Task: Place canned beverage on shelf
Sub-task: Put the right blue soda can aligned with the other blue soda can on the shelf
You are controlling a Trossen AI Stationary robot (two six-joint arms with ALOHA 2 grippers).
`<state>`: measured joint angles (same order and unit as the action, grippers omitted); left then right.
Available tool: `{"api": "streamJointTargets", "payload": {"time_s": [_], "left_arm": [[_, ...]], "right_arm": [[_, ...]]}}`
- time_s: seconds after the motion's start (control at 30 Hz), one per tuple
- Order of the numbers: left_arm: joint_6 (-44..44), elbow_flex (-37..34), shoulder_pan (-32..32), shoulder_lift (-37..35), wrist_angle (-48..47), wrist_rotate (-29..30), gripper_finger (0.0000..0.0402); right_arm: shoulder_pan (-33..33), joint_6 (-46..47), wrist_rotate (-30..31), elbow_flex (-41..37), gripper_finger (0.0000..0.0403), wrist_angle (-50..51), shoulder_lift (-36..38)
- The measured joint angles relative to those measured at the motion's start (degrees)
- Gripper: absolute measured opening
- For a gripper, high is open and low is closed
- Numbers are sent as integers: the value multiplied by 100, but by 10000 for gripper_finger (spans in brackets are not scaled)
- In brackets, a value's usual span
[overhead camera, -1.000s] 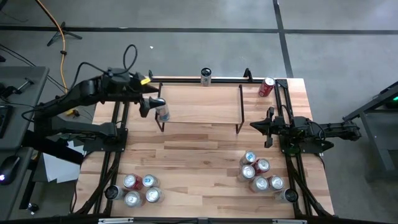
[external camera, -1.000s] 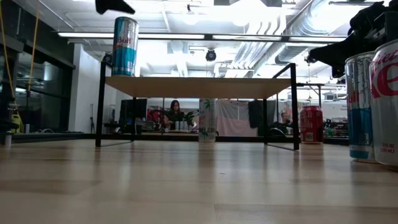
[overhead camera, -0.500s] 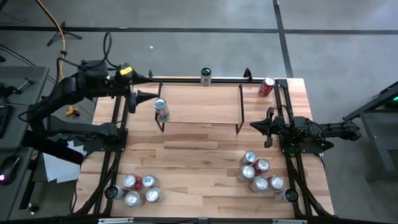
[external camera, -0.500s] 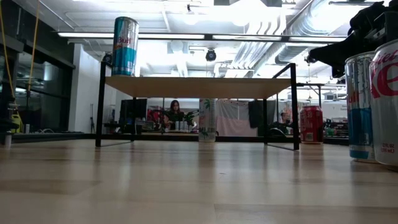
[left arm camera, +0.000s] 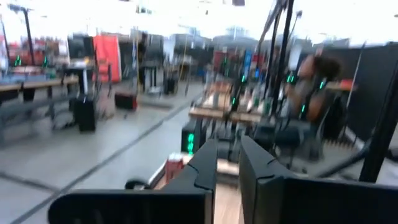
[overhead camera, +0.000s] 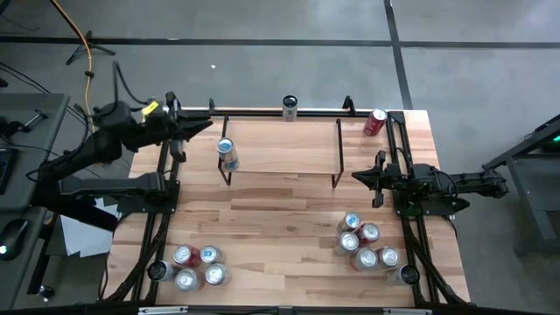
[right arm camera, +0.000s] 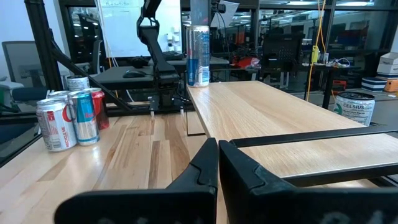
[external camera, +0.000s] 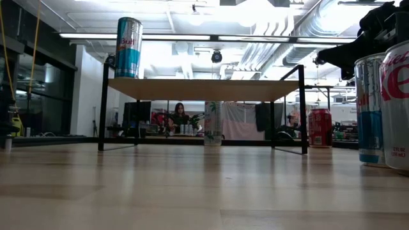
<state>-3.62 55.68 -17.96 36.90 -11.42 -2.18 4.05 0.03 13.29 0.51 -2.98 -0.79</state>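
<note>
A slim blue-and-silver can (overhead camera: pixel 227 153) stands upright on its base at the left end of the shelf (overhead camera: pixel 289 150). The shelf is a light wood plank on thin black legs. The can also shows in the low view (external camera: pixel 128 48) and the right wrist view (right arm camera: pixel 198 56). My left gripper (overhead camera: pixel 208 125) is shut and points level, off the shelf's far left corner and clear of the can. It holds nothing, as its wrist view (left arm camera: pixel 227 174) also shows. My right gripper (overhead camera: pixel 356 176) waits shut beside the shelf's right end, holding nothing.
Several cans stand grouped at the near left (overhead camera: pixel 197 267) and several at the near right (overhead camera: pixel 367 245). A red can (overhead camera: pixel 374 122) stands at the far right corner. A pale can (overhead camera: pixel 290 108) stands at the far edge behind the shelf.
My left gripper has let go of the can and drawn back toward the table's left edge. It has tipped up from a slant to level, and its fingers have shut. The can stays upright at the shelf's left end.
</note>
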Motion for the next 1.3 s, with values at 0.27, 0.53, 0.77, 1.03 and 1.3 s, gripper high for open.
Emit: {"api": "streamJointTargets", "payload": {"time_s": [0.27, 0.53, 0.77, 1.03, 1.3], "left_arm": [[-224, -43, 1, -50, 284, 346, 6], [-814, -46, -1, -45, 341, 441, 1], [-639, -46, 1, -45, 581, 484, 2], [-572, -46, -1, -45, 572, 499, 2], [-575, -46, -1, -55, 396, 250, 2]], "right_arm": [[0, 0, 0, 0, 0, 0, 0], [-39, 545, 134, 0, 0, -1043, -4], [-118, 2634, 1512, 7, 0, -4344, 10], [-115, 3359, 1755, 1213, 4, -3198, -1023], [-114, 4358, 1616, 3918, 134, 1844, -2934]]}}
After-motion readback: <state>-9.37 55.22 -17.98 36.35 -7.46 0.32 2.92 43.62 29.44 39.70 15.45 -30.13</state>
